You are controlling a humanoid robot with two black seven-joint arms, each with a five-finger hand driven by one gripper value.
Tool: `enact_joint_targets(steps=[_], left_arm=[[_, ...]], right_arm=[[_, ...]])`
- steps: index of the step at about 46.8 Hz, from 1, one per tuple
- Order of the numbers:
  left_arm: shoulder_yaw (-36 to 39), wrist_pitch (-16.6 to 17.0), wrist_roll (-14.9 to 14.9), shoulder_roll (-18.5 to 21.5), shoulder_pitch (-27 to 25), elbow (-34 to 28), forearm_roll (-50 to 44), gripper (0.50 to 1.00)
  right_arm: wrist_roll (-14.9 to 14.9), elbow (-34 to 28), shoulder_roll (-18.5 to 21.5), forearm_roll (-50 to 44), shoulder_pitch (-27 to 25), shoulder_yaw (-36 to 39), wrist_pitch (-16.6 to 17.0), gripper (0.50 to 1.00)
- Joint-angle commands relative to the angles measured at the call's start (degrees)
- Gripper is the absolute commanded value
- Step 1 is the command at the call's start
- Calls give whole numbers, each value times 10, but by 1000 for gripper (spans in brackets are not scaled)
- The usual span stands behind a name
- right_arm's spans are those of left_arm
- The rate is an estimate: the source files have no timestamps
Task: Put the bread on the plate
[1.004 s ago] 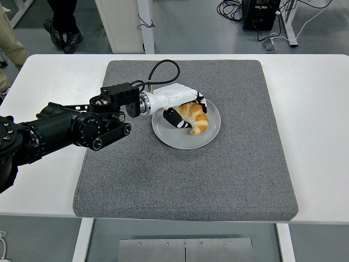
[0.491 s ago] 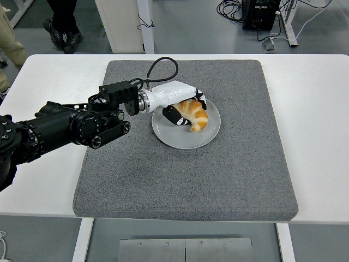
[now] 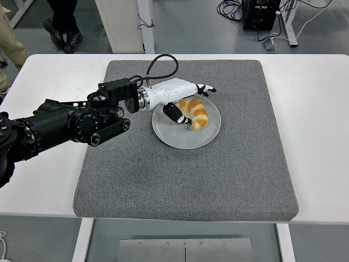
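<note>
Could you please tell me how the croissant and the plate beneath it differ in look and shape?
The golden-brown crescent-shaped croissant is curved and ridged; the round grey plate is flat and smooth. The croissant is smaller and covers only the plate's upper part. Both lie on the grey felt mat.

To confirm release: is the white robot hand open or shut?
Open. The white left hand has its fingers spread above the golden croissant, which lies on the grey round plate.

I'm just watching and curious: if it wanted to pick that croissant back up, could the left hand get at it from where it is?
Probably yes. The left hand hovers open right over the croissant on the plate, fingers spread, and nothing lies between them.
</note>
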Motion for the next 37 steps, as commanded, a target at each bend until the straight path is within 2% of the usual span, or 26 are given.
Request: enact_joint_targets(steps=[1, 6, 11, 26, 37], left_arm=[[1, -3, 0, 16, -15, -21, -22, 899], [1, -5, 1, 49, -41, -73, -41, 931], [1, -5, 3, 73, -60, -105, -48, 936], [-50, -5, 1, 111, -74, -106, -128, 972], [-94, -5, 4, 121, -68, -103, -274, 972]], right_arm=[[1, 0, 0, 0, 0, 0, 0, 1000], [0, 0, 0, 0, 0, -1, 0, 1000], [0, 0, 0, 0, 0, -1, 0, 1000], [0, 0, 0, 0, 0, -1, 0, 1000], [0, 0, 0, 0, 0, 0, 0, 1000]])
